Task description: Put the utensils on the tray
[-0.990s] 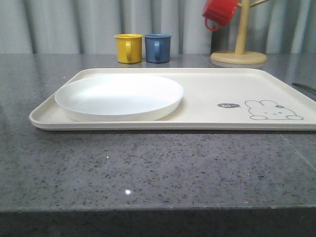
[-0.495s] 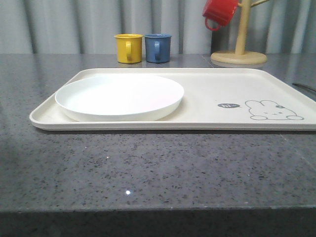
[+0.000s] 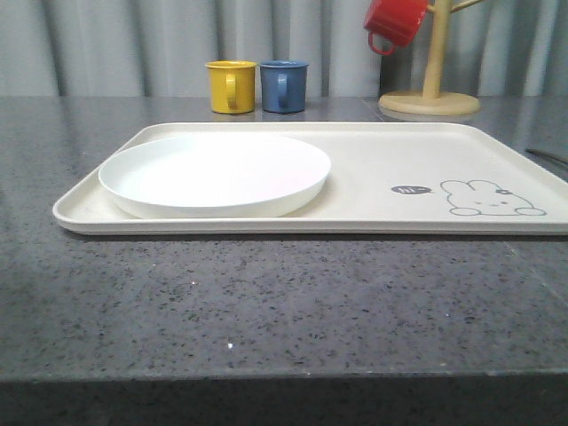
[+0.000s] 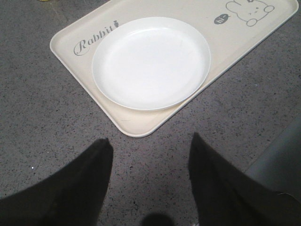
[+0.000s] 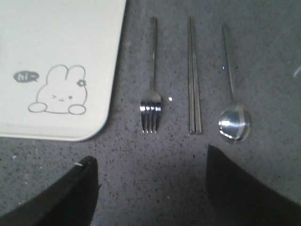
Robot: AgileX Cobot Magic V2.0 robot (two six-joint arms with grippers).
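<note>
Here your right gripper (image 5: pixel 150 188) hangs with jaws apart; fork (image 5: pixel 151 94), chopsticks (image 5: pixel 194 80) and spoon (image 5: pixel 233 103) lie just beyond it, beside the tray (image 5: pixel 56 42). Your left gripper (image 4: pixel 148 165) is likewise spread, the plate (image 4: pixel 150 61) ahead on that tray.

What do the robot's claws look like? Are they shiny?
Not shiny. Each claw has two dark, matte black fingers, broad at the base and narrowing toward blunt tips. The left claw and the right claw look the same. No cables or markings show on them. A plain grey surface sits beside the left one.
</note>
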